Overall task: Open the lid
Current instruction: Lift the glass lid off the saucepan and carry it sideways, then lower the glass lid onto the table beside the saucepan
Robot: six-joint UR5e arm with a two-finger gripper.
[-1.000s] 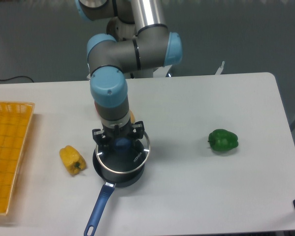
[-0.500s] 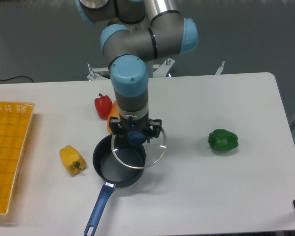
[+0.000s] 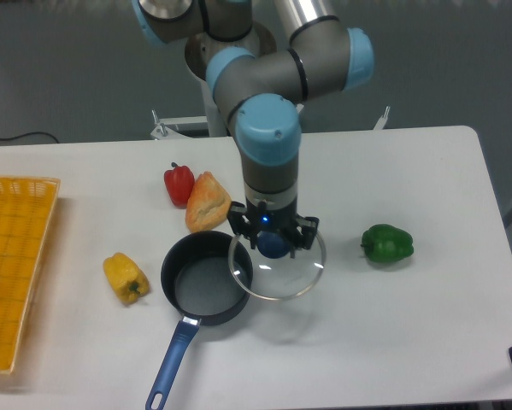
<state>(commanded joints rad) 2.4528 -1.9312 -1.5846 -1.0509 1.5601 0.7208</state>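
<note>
I am looking down at a white rectangular table point(image 3: 392, 333) against a plain grey wall point(image 3: 444, 60). My grey and light-blue robot arm point(image 3: 268, 111) reaches down from the back of the table, and its black two-finger gripper point(image 3: 273, 240) has its jaws closed in on the blue centre knob of the round clear glass lid with a metal rim point(image 3: 277, 269). The lid hangs from the gripper in the air, to the right of the dark round saucepan with a blue handle point(image 3: 206, 279), its left edge overlapping the pan's right rim from this angle. Its faint shadow falls on the table below.

The pan stands uncovered near the table's middle, handle pointing toward the front edge. A yellow bell pepper point(image 3: 126, 278) lies to its left. A red bell pepper point(image 3: 179, 183) and a bread roll point(image 3: 207, 202) sit together just behind the pan. A green bell pepper point(image 3: 387, 244) lies well to the right. A yellow plastic mesh basket point(image 3: 12, 265) fills the table's left end. A black cable point(image 3: 16, 137) lies at the far left behind the table.
</note>
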